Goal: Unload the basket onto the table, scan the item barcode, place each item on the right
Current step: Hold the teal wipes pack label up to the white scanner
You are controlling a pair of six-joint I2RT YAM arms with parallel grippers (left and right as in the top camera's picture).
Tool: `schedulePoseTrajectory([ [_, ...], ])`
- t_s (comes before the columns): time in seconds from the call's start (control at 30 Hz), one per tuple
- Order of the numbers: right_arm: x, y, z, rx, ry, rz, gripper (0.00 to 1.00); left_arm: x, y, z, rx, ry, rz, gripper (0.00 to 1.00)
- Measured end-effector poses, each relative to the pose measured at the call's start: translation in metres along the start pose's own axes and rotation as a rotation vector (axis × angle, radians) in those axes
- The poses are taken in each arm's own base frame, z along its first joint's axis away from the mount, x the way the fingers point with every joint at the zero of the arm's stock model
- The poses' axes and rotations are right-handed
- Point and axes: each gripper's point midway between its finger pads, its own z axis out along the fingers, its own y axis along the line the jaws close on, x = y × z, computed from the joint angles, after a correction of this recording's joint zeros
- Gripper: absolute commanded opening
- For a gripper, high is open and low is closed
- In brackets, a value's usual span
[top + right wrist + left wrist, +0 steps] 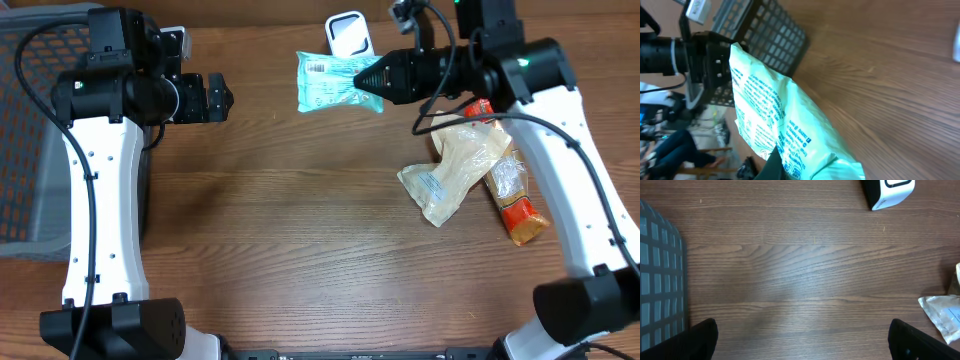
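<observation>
The right hand (368,79) was clenched on one edge of the mint-green packet (325,85), carrying it clear of the bench (300,220) and just beside the white scanner (347,33), presumably to bring its barcode to the window; the film looked thin, glossy and crinkled, covered in small print, sagging softly from the grip; the left hand (218,97) hung released, fingers spread, idle beside the grey plastic basket (30,150).
</observation>
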Motion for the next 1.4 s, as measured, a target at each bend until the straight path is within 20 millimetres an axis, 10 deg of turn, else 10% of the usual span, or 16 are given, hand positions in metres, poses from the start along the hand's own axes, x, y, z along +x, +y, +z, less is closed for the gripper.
schedulePoseTrajectory([
  [0.27,-0.011,-0.030,0.007,0.242,-0.051,-0.056,0.04,0.000,0.000,0.000,0.000,0.000,0.000,1.00],
  [0.57,-0.091,-0.066,0.026,0.856,-0.390,-0.390,0.04,0.000,0.000,0.000,0.000,0.000,0.000,1.00],
  [0.8,-0.129,-0.135,0.047,1.163,-0.369,-0.750,0.04,0.000,0.000,0.000,0.000,0.000,0.000,1.00],
  [1.1,-0.103,-0.211,0.099,1.306,0.057,-1.198,0.04,0.000,0.000,0.000,0.000,0.000,0.000,0.99],
  [1.4,-0.102,-0.229,0.120,1.346,0.114,-1.358,0.04,0.000,0.000,0.000,0.000,0.000,0.000,1.00],
])
